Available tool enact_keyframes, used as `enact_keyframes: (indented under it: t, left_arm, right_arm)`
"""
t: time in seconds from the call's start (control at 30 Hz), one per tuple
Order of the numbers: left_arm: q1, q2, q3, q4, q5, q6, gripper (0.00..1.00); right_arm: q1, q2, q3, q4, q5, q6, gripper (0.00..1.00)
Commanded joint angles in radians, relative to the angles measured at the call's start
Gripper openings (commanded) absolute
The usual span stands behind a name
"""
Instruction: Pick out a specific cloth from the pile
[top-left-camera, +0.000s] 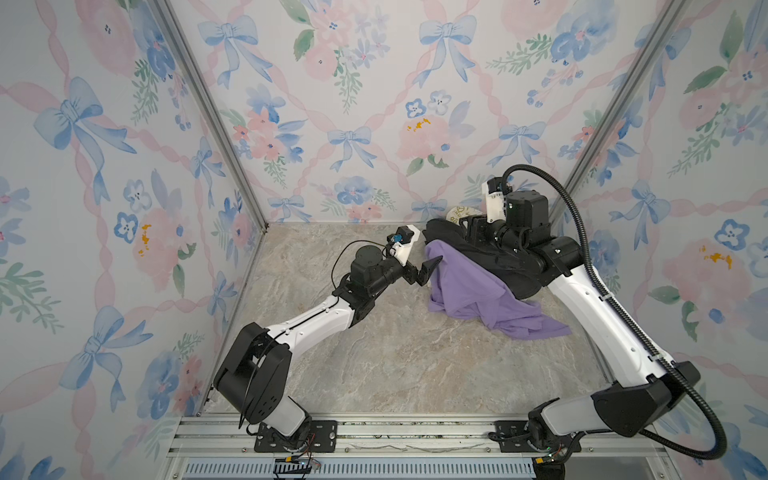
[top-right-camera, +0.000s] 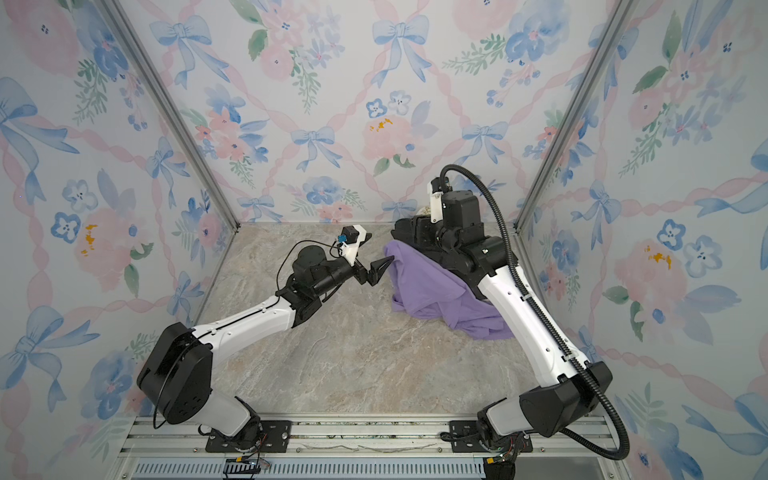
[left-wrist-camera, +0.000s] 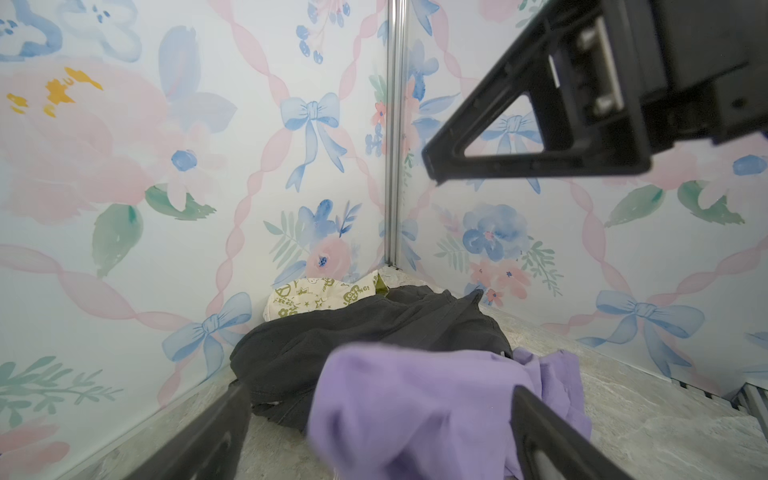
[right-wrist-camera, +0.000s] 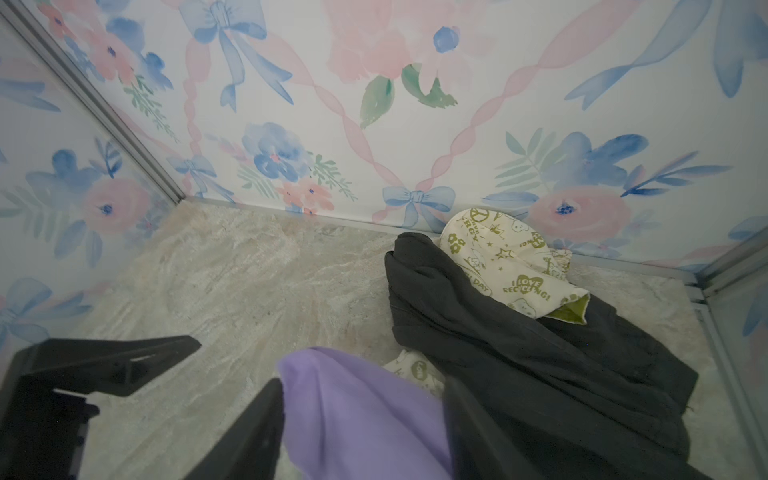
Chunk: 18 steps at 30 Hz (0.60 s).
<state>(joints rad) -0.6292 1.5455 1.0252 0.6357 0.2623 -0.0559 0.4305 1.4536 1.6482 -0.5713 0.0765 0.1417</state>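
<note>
Lavender fabric, soft and crumpled, is seen lying on the marbled surface (top-left-camera: 374, 365) as the cloth (top-left-camera: 469, 291), draped partly over the front of the pile (top-left-camera: 498, 266) in the far right corner. No lettering can be made out on the cloth in any view. Much of the pile is hidden beneath the right arm in both top views; only a small pale patch of the cream cloth (right-wrist-camera: 507, 266) shows there. In the right wrist view its olive-green print is legible in part: "I LOVE RECYCLING!" inside a heart, and "DAY", with peace signs, stars and flowers; further words are cut off by folds. The black garment (right-wrist-camera: 540, 353) is matte and creased, lying over the cream cloth. The right pincer (right-wrist-camera: 365, 424) is seen with its jaws parted on either side of a raised lavender fold; whether the fold is gripped cannot be told, since the tips are blurred. The left pincer (top-left-camera: 428, 270) is held wide apart, a lavender fold seen between its jaws, at the cloth's left edge.
</note>
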Motion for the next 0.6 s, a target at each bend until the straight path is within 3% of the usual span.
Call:
enact_keyframes:
  t: [0.0, 0.3, 0.37, 0.4, 0.57]
  left_arm:
    - [-0.007, 0.022, 0.028, 0.030, -0.023, -0.016, 0.98]
    - [-0.053, 0.084, 0.079, -0.032, 0.012, 0.028, 0.94]
    - [-0.079, 0.111, 0.120, -0.114, 0.002, 0.084, 0.94]
    - [-0.092, 0.124, 0.143, -0.162, -0.012, 0.112, 0.94]
    - [-0.159, 0.252, 0.329, -0.463, -0.095, 0.255, 0.93]
  right_arm:
    - [-0.019, -0.035, 0.039, -0.062, 0.034, -0.083, 0.76]
    - [-0.147, -0.091, -0.040, -0.107, 0.055, -0.019, 0.83]
    - [-0.181, -0.106, -0.062, -0.116, 0.054, 0.007, 0.85]
    - [-0.195, -0.113, -0.069, -0.122, 0.052, 0.020, 0.91]
    - [-0.280, -0.141, -0.110, -0.163, 0.019, 0.055, 0.95]
